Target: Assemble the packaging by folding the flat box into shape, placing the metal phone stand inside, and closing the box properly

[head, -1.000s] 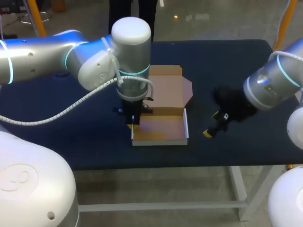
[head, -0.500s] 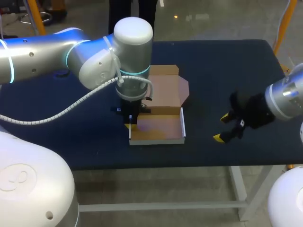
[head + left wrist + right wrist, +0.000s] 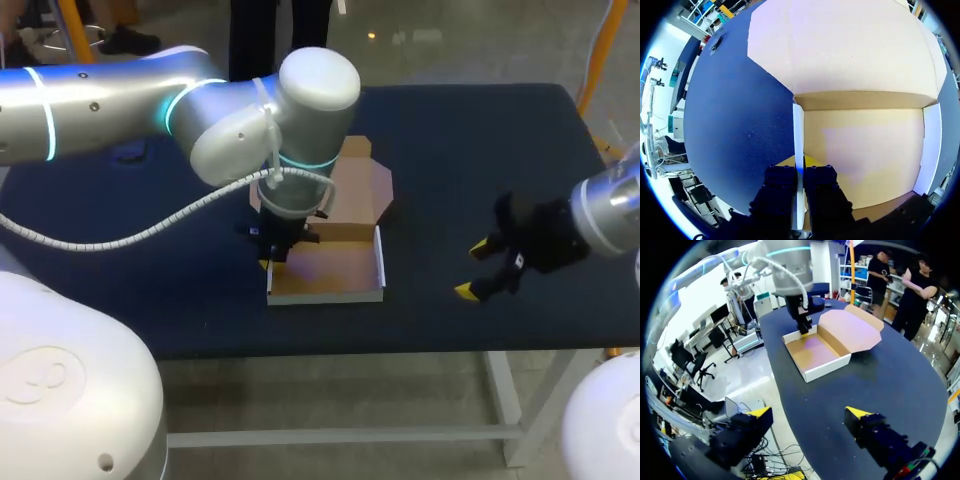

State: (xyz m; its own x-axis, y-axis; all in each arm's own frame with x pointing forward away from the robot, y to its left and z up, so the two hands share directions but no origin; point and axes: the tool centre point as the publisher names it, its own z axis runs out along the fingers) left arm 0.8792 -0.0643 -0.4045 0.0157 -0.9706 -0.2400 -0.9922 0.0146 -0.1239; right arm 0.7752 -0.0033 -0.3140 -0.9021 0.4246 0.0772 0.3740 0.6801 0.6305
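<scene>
Nearest to us, our right gripper [image 3: 480,268] hangs over the near part of the table [image 3: 450,140], its fingers spread wide and holding nothing, so it is the free hand. The box [image 3: 330,275] lies off to that gripper's left, well apart from it, with bare table between. In the right wrist view it sits ahead of the open fingers. Our left gripper [image 3: 799,167] is the one already at the box. Its fingers are drawn narrow on the left wall [image 3: 798,125] of the tray, one inside and one outside, pinching the thin white board from both sides. The tray stands formed, walls up, its long sides running across us from left to right, and its floor is bare. Farther off, the lid [image 3: 362,185] is joined along the tray's far long wall and lies back open, away from us; whether it rests flat on the table we cannot tell. We see no phone stand in any view, so we cannot say where it is. We judge that the next move turns on this layout. The tray's mouth faces straight up and is open to an approach from the right, the side of our free hand, while the left hand steadies the opposite wall. The lid, when its turn comes, has to swing toward us about a hinge line running left to right.
</scene>
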